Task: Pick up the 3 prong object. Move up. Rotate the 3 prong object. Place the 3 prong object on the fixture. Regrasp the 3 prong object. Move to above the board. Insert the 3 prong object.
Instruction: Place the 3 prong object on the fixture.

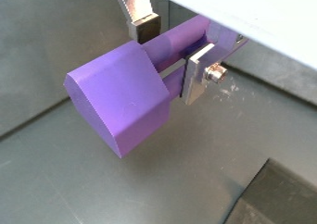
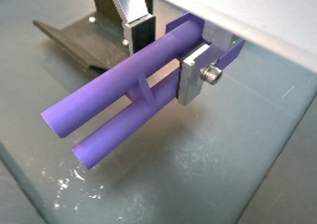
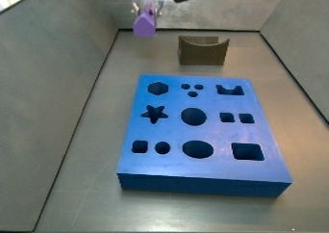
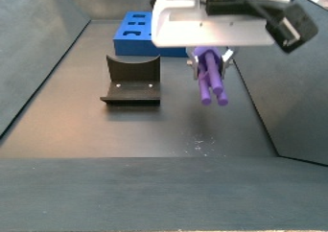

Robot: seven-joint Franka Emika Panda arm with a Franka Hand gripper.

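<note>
The 3 prong object (image 1: 124,96) is a light-purple piece with a blocky base and parallel prongs (image 2: 114,112). It hangs in the air, held between the silver fingers of my gripper (image 1: 171,50), which is shut on it. In both side views the piece (image 3: 145,24) (image 4: 209,78) is well off the floor. The fixture (image 3: 202,50) (image 4: 130,80), a dark brown notched block, stands on the floor beside and below the gripper (image 4: 205,54). The blue board (image 3: 199,131) (image 4: 133,30) with dark cut-out holes lies beyond the fixture.
Grey walls enclose the floor on each side (image 3: 52,92) (image 4: 33,73). A dark edge of the fixture (image 2: 87,43) shows behind the fingers in a wrist view. Small white specks mark the floor (image 4: 199,146).
</note>
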